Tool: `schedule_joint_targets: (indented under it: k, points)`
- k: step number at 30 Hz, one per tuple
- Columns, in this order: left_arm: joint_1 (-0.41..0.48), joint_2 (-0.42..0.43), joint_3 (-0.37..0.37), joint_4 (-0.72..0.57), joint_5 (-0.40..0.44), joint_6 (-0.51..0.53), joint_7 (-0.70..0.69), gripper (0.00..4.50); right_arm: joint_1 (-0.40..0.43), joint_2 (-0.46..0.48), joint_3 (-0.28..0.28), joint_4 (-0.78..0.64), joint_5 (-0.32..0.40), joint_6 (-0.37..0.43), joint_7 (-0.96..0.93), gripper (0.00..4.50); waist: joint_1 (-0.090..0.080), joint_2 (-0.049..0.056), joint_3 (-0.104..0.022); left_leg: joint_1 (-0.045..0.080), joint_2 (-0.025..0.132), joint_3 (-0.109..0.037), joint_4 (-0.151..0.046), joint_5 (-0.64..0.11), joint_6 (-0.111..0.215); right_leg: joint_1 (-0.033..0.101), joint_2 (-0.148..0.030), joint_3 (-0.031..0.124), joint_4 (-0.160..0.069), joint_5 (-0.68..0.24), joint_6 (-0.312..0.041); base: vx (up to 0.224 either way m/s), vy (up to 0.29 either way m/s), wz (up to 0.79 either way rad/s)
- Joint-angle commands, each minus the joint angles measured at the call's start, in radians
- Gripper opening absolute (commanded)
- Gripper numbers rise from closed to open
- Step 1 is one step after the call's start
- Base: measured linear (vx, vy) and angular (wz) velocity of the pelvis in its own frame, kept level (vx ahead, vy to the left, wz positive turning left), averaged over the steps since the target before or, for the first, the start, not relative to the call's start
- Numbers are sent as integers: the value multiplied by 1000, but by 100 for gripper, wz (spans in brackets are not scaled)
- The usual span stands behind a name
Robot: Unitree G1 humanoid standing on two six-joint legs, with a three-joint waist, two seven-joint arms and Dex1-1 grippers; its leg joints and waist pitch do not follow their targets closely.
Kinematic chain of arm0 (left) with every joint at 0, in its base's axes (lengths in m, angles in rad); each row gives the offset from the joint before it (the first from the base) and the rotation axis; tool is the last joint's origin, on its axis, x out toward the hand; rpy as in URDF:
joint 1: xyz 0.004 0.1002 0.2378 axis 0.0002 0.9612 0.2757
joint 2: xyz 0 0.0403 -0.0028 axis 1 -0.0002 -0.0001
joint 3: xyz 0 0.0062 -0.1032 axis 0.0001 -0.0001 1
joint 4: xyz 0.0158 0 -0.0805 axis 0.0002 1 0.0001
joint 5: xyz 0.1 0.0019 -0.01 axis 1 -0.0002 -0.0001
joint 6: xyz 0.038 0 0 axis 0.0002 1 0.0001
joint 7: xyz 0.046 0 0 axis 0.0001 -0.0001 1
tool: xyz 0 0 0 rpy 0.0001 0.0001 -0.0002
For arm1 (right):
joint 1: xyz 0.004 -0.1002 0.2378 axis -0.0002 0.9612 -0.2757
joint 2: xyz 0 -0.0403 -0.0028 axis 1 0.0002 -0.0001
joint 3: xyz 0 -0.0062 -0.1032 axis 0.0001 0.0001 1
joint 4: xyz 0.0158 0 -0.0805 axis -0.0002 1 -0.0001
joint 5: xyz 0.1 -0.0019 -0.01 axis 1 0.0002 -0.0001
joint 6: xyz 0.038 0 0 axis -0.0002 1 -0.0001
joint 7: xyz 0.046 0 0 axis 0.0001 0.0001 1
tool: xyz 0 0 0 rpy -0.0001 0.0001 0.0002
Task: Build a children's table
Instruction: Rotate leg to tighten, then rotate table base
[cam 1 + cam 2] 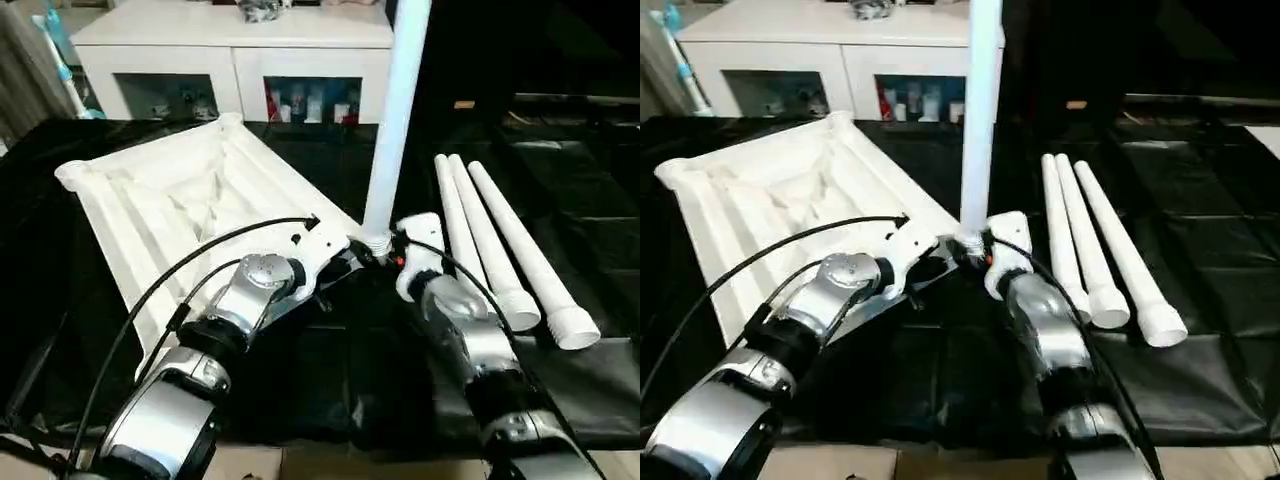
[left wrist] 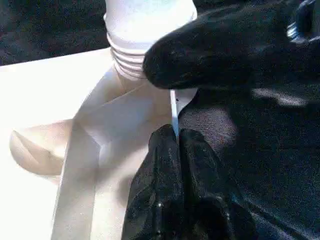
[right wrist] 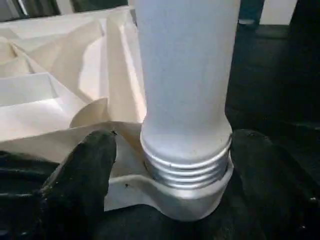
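The children's table top lies upside down on the black cloth, ribbed underside up. One white leg stands upright in the near right corner socket, with its threaded end still showing above the socket. My left gripper is shut on the thin rim of the table top beside that socket. Around the base of the leg, my right gripper is open, one black finger on each side and a little apart from it. Three more legs lie side by side to the right.
A white cabinet with glass doors stands behind the work table. Black cloth covers the whole surface. Black cables arc over my left forearm and across the table top's near edge.
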Motion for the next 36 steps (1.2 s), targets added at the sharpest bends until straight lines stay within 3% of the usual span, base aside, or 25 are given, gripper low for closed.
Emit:
schedule_joint_targets:
  k: [1, 6, 8, 11, 12, 14, 16, 18, 19, 22, 23, 25, 27, 30, 31, 33, 36]
  points:
    - [-6, -14, 26, 48, -21, -11, 24, 44, 19, -11, -16, -88, 36, 6, 10, 386, -1, -8, -52, 9, 63, -29, -79, -245, 49, 36, -99, 57, -83, -257, -165, 0, 0, 0]
    - [-11, -14, 65, 14, -63, -22, 5, 73, 51, -19, -54, -166, 63, 35, -8, 386, 4, -8, -56, 7, 63, -28, -76, -208, 57, 36, -99, 56, -79, -215, -172, 0, 0, 0]
    - [-11, -6, 71, 5, -64, -31, 8, 89, 61, -24, -45, -187, 60, 59, 1, 386, 4, -6, -63, 1, 64, -29, -70, -154, 73, 40, -98, 55, -68, -112, -189, 0, 0, 0]
    - [-6, 13, 92, -28, -78, -40, -2, 112, 76, -43, -14, -213, 55, 95, 44, 386, 4, -8, -72, -11, 58, -27, -54, -55, 127, 46, -98, 51, -44, 95, -228, 0, 0, 0]
    - [10, 47, 108, -77, -83, -43, -6, 119, 87, -61, 16, -233, 50, 110, 78, 386, 6, -2, -73, -12, 58, -27, -52, -50, 135, 46, -98, 51, -42, 110, -233, 0, 0, 0]
    - [24, 73, 127, -117, -94, -32, -7, 130, 92, -70, 29, -243, 48, 114, 99, 386, 3, -5, -77, -18, 59, -29, -47, -21, 157, 48, -98, 47, -33, 168, -243, 0, 0, 0]
    - [73, 164, 176, -246, -139, 54, -65, 130, 104, -88, 49, -266, 49, 126, 139, 386, 2, -5, -72, -14, 63, -25, -49, -48, 158, 41, -96, 45, -37, 116, -249, 0, 0, 0]
    - [121, 238, 195, -343, -157, 100, -128, 130, 112, -97, 55, -276, 51, 129, 156, 386, -2, -1, -68, -11, 69, -25, -54, -75, 137, 36, -95, 46, -39, 46, -244, 0, 0, 0]
    - [138, 264, 200, -374, -160, 113, -148, 130, 116, -100, 57, -281, 52, 133, 161, 386, -5, 4, -62, -5, 67, -22, -57, -120, 116, 28, -89, 47, -50, -32, -234, 0, 0, 0]
    - [237, 428, 261, -536, -166, 235, -220, 130, 139, -119, 78, -305, 54, 137, 207, 386, -3, 9, -57, 0, 73, -24, -68, -175, 59, 24, -86, 51, -50, -119, -214, 0, 0, 0]
    - [239, 430, 262, -537, -167, 236, -220, 130, 139, -119, 79, -305, 54, 138, 208, 386, -6, 9, -56, 0, 70, -24, -70, -186, 47, 22, -83, 51, -52, -127, -205, 0, 0, 0]
    - [307, 542, 329, -605, -156, 281, -209, 130, 150, -132, 98, -316, 54, 147, 227, 386, -7, 9, -55, 1, 68, -24, -71, -195, 34, 21, -82, 53, -51, -119, -203, 0, 0, 0]
    - [322, 565, 340, -618, -152, 292, -203, 130, 152, -134, 101, -317, 52, 150, 228, 386, -5, 12, -55, 6, 65, -22, -70, -201, 27, 17, -80, 54, -53, -122, -196, 0, 0, 0]
    - [396, 694, 419, -660, -89, 426, -128, 130, 146, -134, 119, -285, 22, 162, 213, 386, -5, -1, -55, 2, 65, -23, -71, -191, 23, 23, -83, 55, -47, -116, -197, 0, 0, 0]
    - [396, 694, 419, -660, -89, 426, -128, 130, 146, -134, 119, -285, 22, 162, 213, 386, -6, 4, -54, -2, 61, -24, -70, -181, 28, 22, -81, 54, -47, -122, -188, 0, 0, 0]
    - [431, 742, 474, -670, -62, 504, -47, 130, 142, -130, 126, -269, 14, 158, 213, 386, -11, 0, -54, -4, 60, -25, -70, -184, 23, 24, -83, 54, -47, -132, -184, 0, 0, 0]
    - [444, 751, 478, -640, -41, 530, 6, 130, 132, -125, 132, -255, 12, 158, 208, 386, -9, 2, -52, 5, 62, -25, -69, -209, 19, 17, -83, 56, -55, -162, -187, 0, 0, 0]
